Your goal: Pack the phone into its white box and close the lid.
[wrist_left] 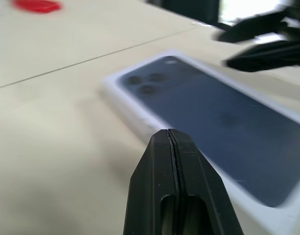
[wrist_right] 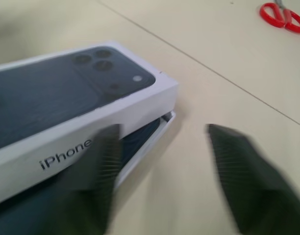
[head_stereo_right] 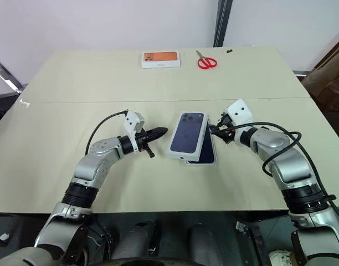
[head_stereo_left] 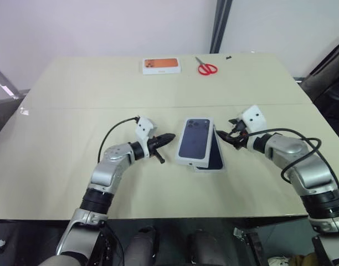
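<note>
On your cream table (head_stereo_left: 58, 160), the lid (head_stereo_left: 194, 139), a white shell printed with a dark blue phone, lies askew on the white box (head_stereo_left: 219, 165), covering most of it. You see the box only as a thin white rim, with the phone (head_stereo_left: 216, 158) inside showing as a dark blue strip along the lid's right and near edges; the rest of both is hidden. The lid's long axis runs from you toward the far edge, leaning slightly right, with its printed camera cluster at the far end; the box beneath leans the other way, so the two do not line up.

Your left gripper (head_stereo_left: 168, 137) is clenched with nothing between its black fingers, just to the lid's left. Your right gripper (head_stereo_left: 227, 133) sits near the lid's far right corner with its fingers (wrist_right: 248, 166) apart, blurred in the wrist view, holding nothing.

Well apart, by the far edge, lie an orange-topped white box (head_stereo_left: 161, 65) and red-handled scissors (head_stereo_left: 206, 67).
</note>
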`<control>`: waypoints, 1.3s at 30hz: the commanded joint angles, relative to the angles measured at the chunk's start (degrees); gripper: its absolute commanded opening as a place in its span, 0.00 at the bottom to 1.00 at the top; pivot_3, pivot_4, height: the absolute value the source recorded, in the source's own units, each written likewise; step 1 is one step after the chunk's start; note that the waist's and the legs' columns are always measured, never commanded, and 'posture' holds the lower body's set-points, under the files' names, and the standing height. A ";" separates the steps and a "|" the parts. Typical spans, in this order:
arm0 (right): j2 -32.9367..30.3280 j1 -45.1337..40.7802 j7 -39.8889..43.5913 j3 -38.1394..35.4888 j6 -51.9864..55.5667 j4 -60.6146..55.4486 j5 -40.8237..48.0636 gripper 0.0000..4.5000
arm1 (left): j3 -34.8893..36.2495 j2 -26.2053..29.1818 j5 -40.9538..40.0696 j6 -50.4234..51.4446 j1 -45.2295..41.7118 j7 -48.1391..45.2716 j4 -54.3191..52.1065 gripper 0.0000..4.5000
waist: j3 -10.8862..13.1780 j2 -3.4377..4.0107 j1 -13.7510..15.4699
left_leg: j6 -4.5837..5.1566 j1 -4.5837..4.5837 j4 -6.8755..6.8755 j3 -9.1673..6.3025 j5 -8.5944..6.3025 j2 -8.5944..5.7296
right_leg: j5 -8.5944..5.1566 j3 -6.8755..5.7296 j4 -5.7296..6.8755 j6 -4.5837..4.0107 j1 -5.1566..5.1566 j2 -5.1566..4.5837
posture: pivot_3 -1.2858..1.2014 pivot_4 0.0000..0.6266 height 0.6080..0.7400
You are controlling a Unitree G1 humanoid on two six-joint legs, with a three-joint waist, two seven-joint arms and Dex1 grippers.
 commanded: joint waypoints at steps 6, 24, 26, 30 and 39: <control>2.15 -0.57 1.78 1.58 -2.86 -0.49 -8.02 0.01 | -2.23 -3.24 3.36 0.75 -4.44 1.35 6.59 0.00 | 0.00 0.00 -0.23 | -0.02 -0.01 -0.01 0.00 0.01 -0.02 | 0.00 -0.01 0.01 0.00 -0.01 0.00 | 0.52 0.24 0.95; 3.56 0.83 5.41 -0.61 -2.78 -2.01 -11.61 0.01 | -4.82 -6.10 3.24 4.27 -4.75 -1.06 3.25 0.00 | 0.00 0.00 -0.28 | -0.22 0.00 -0.02 0.00 0.13 -0.02 | 0.00 0.01 0.02 0.00 -0.03 0.00 | 0.52 0.24 0.95; 3.58 1.29 5.58 -0.80 -2.76 -2.29 -11.97 0.01 | -5.00 -6.26 3.11 4.72 -4.38 -0.93 2.53 0.00 | 0.00 0.00 -0.32 | -0.22 0.00 -0.02 0.00 0.13 -0.02 | 0.00 0.01 0.02 0.00 -0.02 -0.01 | 0.52 0.24 0.95; 3.58 1.88 6.03 -1.43 -2.35 -2.72 -12.44 0.01 | -5.06 -6.68 2.63 5.92 -3.91 -0.69 0.71 0.00 | 0.00 0.00 -0.39 | -0.22 0.00 -0.03 0.00 0.13 -0.01 | 0.00 0.01 0.03 0.00 -0.03 0.00 | 0.52 0.24 0.95; 2.98 3.91 6.89 -2.18 -2.04 -4.31 -13.27 0.01 | -5.52 -6.40 2.74 7.59 -3.12 -1.21 -1.28 0.00 | 0.00 0.00 -0.35 | -0.23 0.00 -0.02 0.00 0.14 -0.01 | 0.00 0.01 0.04 0.00 -0.02 0.00 | 0.52 0.24 0.95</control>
